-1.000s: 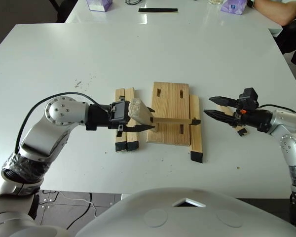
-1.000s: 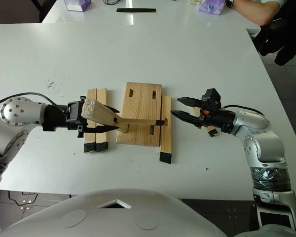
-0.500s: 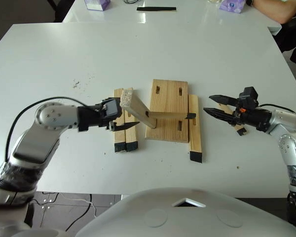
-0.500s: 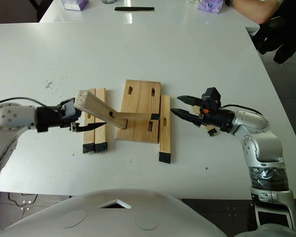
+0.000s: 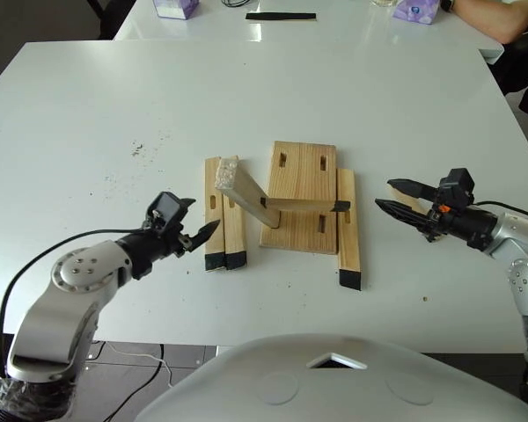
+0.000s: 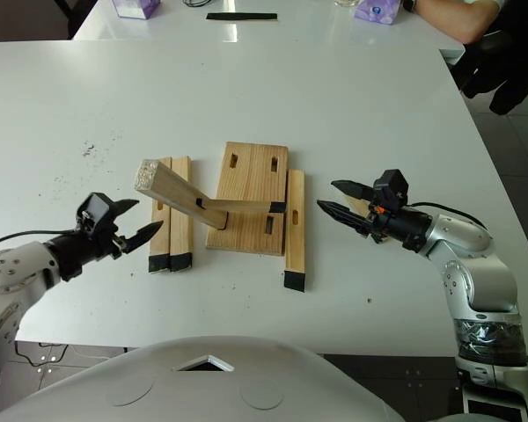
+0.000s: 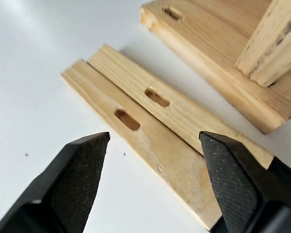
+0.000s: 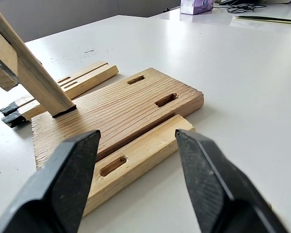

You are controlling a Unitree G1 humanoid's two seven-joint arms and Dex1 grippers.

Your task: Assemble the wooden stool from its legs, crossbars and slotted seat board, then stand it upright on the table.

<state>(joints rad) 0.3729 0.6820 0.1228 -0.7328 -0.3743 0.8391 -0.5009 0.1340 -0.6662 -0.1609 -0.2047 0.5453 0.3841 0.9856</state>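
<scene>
Left eye view: white worktop (image 5: 114, 114) w/ stool parts at ctr. Slotted seat board (image 5: 302, 180) lies flat, three slots showing. At its 9 o'clock, two legs (image 5: 223, 230) lie flat side by side, touching, black tips toward 6 o'clock. At its 3 o'clock one more leg (image 5: 348, 230) lies flat just beside the board edge, black tip also toward 6.

A fourth leg (image 5: 245, 193) is tilted. Its lower end is on the board's 8 o'clock corner and its top leans toward 10 o'clock, over the flat pair. Can't tell if it's seated in a slot. A crossbar (image 5: 304, 205) runs from it toward 3 o'clock across the board, and its black end reaches the board's 3 o'clock edge.

L claw (image 5: 206, 212) sits low at approx 8 o'clock of the board, near the flat pair. Its fingers are spread wide w/ nothing btwn them. L wrist view: both mortises of the pair lie ahead of the tips.

R claw (image 5: 383, 192) is at 3 o'clock of the board, past the single leg, pointing at it. Also spread wide, holding nothing. A short wooden piece (image 5: 407, 201) lies partly hidden behind it.
</scene>
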